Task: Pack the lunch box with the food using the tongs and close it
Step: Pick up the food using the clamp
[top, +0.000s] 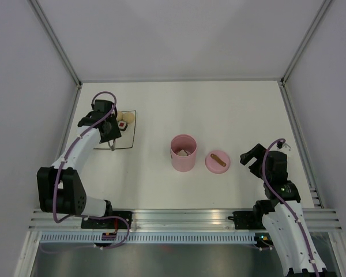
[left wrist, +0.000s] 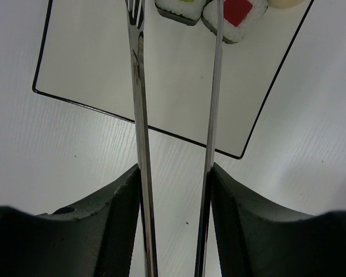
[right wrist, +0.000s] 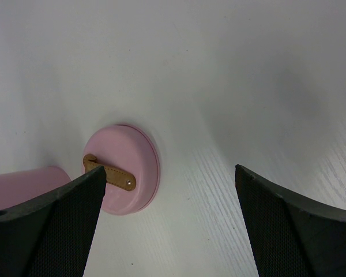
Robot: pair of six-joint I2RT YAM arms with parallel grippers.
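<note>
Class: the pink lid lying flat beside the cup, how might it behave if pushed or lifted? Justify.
Lying flat, the pink lid would probably slide rather than roll or tip. Its smooth shell looks rigid and likely light. The brown strap seems soft, so it may flex when pinched.

Top view: fixed, high, behind the arm bases at the bottom edge, looking down on the whole counter (top: 161, 184). Left wrist view: close, looks along the tongs (left wrist: 139, 115) from the left claw (left wrist: 174, 173) at frame bottom toward the black-edged mat (left wrist: 92, 57) in the upper frame. That mat sits upper left in the top view. Right wrist view: close, tilted down at the counter, right claw (right wrist: 170, 168) at the lower corners, pink lid (right wrist: 124, 161) lower left, lunch box (right wrist: 17, 184) at the left edge. Both lie mid-frame in the top view.
</note>
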